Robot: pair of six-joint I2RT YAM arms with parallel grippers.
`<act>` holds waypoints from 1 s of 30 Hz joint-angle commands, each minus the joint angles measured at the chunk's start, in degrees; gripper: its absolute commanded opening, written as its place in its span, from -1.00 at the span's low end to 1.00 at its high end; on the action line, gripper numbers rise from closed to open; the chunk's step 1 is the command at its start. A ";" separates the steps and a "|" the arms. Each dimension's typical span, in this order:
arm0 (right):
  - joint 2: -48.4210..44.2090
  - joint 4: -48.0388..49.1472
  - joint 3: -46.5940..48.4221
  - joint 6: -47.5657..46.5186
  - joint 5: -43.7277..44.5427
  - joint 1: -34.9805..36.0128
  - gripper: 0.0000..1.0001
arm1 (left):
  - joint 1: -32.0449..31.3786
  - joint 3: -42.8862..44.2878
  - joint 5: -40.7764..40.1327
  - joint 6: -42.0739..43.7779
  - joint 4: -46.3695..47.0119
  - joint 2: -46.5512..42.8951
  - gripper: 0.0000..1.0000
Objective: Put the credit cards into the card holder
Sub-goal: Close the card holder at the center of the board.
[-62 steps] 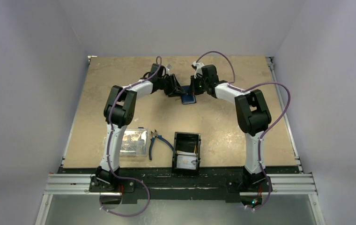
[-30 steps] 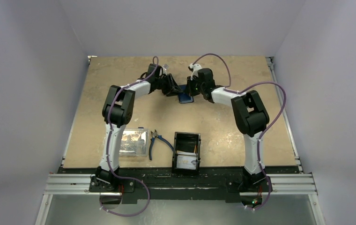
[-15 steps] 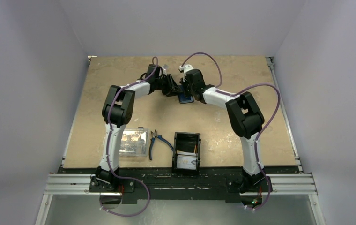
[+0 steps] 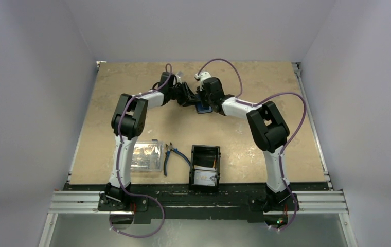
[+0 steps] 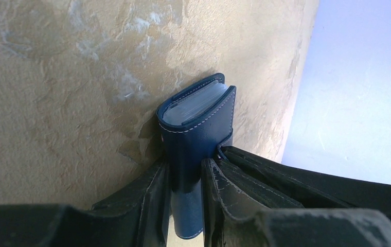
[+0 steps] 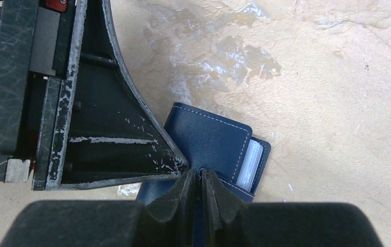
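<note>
Well beyond the black open-topped rectangular tray (image 4: 192, 167), where a pale plastic credit card (image 4: 204, 177) lies, the navy blue folding card holder (image 5: 198, 121) sits on the worktop (image 4: 126, 82), the left pincer (image 5: 185, 163) clenched across it. The right pincer (image 6: 201, 177) has its tips nearly meeting at the cover; whether they grip, I cannot tell. Hold the left clamp steady and peel the cover gently.

The navy blue folding leather wallet (image 5: 198, 128) carries a line of white stitching along its edges; the thin plastic sleeves (image 5: 196, 104) stacked inside it show pale whitish-grey. The flat tan table surface (image 6: 312, 77) is mottled with off-white blotches. The right gripper (image 6: 200, 177) is matt black, scored with pale scratches. Towards the near edge, the open-topped rectangular tray (image 4: 192, 170) is black and the metal pliers (image 4: 171, 151) have blue handles
</note>
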 commanded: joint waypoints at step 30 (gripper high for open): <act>12.49 2.75 -17.33 13.37 -45.90 11.11 -0.24 | -5.54 -3.37 10.07 -5.56 10.90 -2.19 -0.66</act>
